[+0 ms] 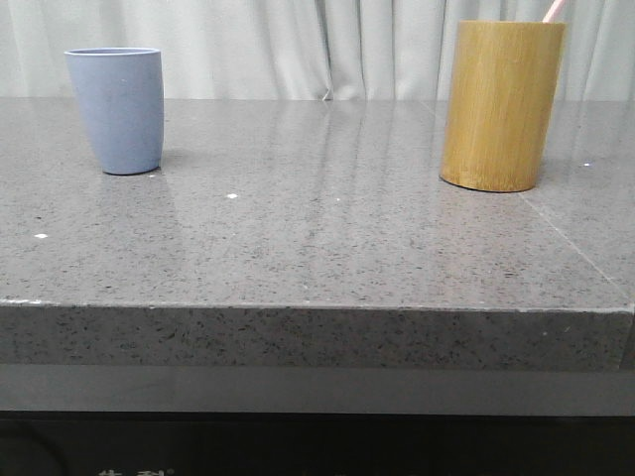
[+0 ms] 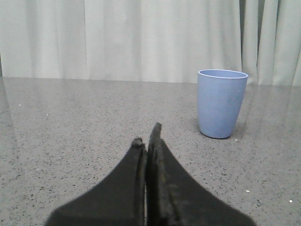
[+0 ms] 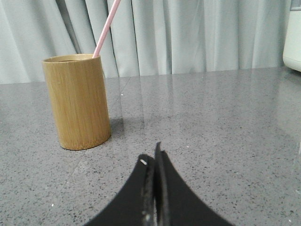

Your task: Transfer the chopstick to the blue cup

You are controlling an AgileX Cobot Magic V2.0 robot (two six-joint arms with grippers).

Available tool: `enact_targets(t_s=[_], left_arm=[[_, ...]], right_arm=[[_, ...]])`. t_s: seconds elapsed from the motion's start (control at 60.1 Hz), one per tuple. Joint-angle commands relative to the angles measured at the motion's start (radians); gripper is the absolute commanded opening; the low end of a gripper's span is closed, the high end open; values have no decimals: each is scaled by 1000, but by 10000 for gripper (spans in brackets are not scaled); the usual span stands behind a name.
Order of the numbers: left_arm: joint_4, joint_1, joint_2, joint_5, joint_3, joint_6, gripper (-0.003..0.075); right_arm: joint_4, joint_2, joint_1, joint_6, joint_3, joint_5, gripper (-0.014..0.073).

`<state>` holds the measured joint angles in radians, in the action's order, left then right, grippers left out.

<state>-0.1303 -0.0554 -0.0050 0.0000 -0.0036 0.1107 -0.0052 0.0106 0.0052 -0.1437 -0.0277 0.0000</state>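
Chopstick [image 3: 104,29], one only, pale pink and thin, stands tilted in the bamboo holder [image 1: 501,104], its end leaning over the rim. One bamboo holder stands on the right side of the grey speckled desk [image 1: 317,238]; one blue cup [image 1: 117,109] stands upright on the left side, well apart from it. Pale curtains [image 1: 298,45] hang behind. The left pincer [image 2: 146,141] is held low over the desk, its dark fingers pressed together and grasping nothing, near the blue cup. The right pincer [image 3: 153,157] is likewise clenched and empty, low over the desk, near the holder.
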Motion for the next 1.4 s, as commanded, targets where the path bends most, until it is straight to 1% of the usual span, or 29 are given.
enact_targets(t_s=[0.0, 0.083, 0.166, 0.299, 0.399, 0.599, 0.682, 0.798, 1.164, 1.38], left_arm=[[-17, 1, -22, -69, -53, -2, -19], [-17, 1, -20, -41, -129, -2, -19], [-17, 1, -20, 19, -226, -2, -19], [-17, 1, 18, 112, -377, -2, -19], [-17, 1, 84, 180, -488, -2, -19], [-17, 1, 253, 334, -693, -2, -19], [-17, 1, 330, 407, -759, -2, -19], [-17, 1, 401, 452, -776, -1, -19], [-17, 1, 531, 456, -722, -1, -19], [-17, 1, 559, 456, -722, -1, -18]], right_arm=[[-10, 21, 0, 2, 53, -44, -69], [-10, 21, 0, 2, 117, 20, -69], [-10, 21, 0, 2, 200, 105, -69], [-11, 5, 0, 2, 336, 202, -69], [-11, -39, 0, 2, 433, 255, -69], [-11, -188, 0, 3, 616, 358, -69], [-11, -259, 0, 3, 688, 432, -69], [-16, -345, 0, 16, 727, 491, -69], [-22, -519, 0, 16, 727, 518, -69], [-99, -557, 0, 16, 727, 531, -69]])
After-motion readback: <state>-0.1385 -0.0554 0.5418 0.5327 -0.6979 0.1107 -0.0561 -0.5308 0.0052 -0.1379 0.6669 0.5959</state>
